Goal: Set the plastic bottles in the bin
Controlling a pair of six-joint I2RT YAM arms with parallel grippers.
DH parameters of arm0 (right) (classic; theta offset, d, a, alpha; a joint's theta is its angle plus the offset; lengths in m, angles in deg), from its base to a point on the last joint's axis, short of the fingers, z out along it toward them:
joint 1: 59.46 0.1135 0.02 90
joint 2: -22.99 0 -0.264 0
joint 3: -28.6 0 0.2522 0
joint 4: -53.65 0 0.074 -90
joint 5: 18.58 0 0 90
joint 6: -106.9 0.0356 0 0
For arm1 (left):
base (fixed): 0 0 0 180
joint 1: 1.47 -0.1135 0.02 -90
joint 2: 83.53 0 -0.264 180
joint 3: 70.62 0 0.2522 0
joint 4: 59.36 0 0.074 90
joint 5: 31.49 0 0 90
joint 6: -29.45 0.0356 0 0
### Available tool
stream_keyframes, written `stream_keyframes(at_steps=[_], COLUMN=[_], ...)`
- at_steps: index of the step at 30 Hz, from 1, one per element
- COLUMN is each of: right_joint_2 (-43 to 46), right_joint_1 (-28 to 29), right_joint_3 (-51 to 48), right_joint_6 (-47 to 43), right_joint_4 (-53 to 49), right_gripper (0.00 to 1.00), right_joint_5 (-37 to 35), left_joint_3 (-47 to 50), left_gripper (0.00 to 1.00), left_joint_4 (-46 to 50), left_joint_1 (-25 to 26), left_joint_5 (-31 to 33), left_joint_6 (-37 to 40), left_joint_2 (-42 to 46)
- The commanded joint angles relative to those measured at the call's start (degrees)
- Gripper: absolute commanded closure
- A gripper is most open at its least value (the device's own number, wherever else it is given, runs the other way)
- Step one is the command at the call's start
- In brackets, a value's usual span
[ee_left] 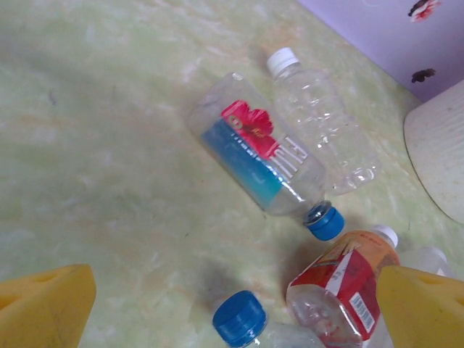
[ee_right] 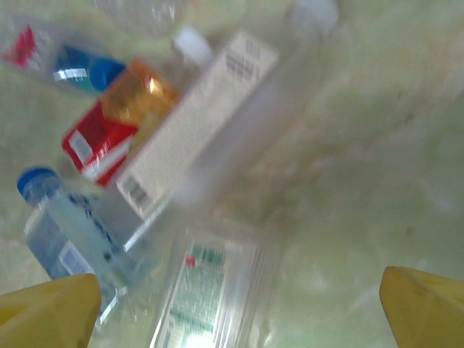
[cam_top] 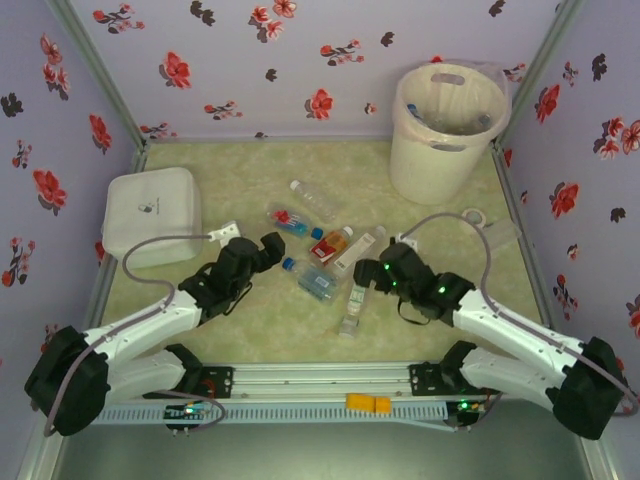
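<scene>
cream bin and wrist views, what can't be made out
Tall cream plastic bin, top view: its wall hides most of what lies inside.
White-labelled clear plastic bottle, right wrist view: blur makes its label unreadable.
Blue-capped clear plastic bottle, left wrist view: body cut off by the bottom edge.

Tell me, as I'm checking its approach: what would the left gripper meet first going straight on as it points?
Most likely the cap of the blue-capped bottle, ahead of the left gripper between its open fingers; the orange-red bottle lies just beside. Depth is unclear.
</scene>
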Motion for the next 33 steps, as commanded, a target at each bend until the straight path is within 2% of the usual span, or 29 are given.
stream_keyframes(at_steps=[1,6,14,22,29,33], right_joint_2=[-0.71,-7.30,-16.11,-20.39,-22.60,-21.56], right_joint_1=[5.14,8.85,9.10,9.01,9.05,8.90], right_joint_3=[-1.44,-2.46,-1.28,-1.69,-2.20,-2.68], right_joint_6=[10.72,14.38,14.96,15.28,16.12,15.53], right_joint_4=[0.18,5.15,8.61,9.50,10.46,10.46], right_gripper=[0.01,0.04,0.06,0.22,0.33,0.44], right_joint_5=[-4.75,-2.84,-3.67,-3.67,-3.24,-3.54], left_joint_3=[2.17,3.22,4.28,7.09,5.27,5.83], left_gripper=[0.00,0.00,0.00,0.00,0.00,0.00], left_joint_4=[-3.89,-3.11,0.25,0.82,2.58,2.27], left_joint_1=[0.39,0.46,0.46,0.46,0.43,0.45], left_joint_5=[0.88,0.33,1.10,2.66,2.79,2.86], left_joint_6=[-4.24,-4.68,-3.80,-5.21,-3.19,-4.04], left_joint_2=[0.23,1.48,5.53,8.40,8.25,8.20])
